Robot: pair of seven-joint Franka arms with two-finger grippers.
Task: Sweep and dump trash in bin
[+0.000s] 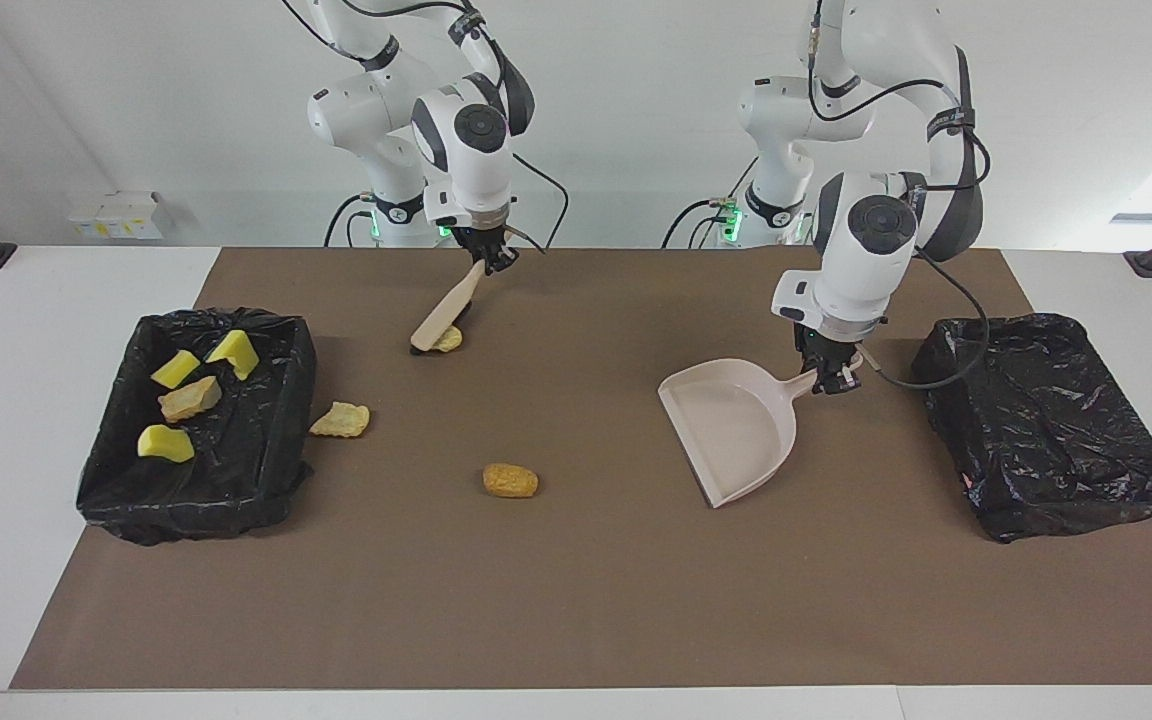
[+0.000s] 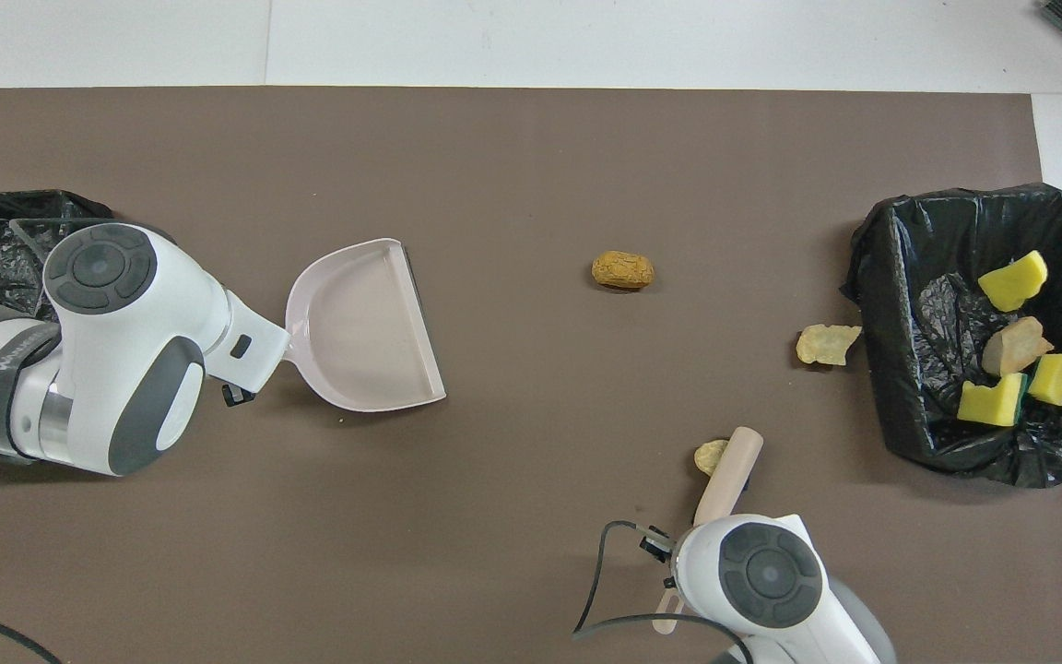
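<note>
No readable text, label or number shows in either view

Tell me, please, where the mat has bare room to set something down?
The mat is bare along its edge farthest from the robots, and between the nugget and dustpan. It is crowded around the brush and beside the bin holding scraps.

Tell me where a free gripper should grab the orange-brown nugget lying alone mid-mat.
Probably grip the orange-brown nugget across its short width, coming straight down from above. It lies flat as a stubby oblong, its long axis running between the two bins, with bare mat all round, so fingers could drop on both long sides.
</note>
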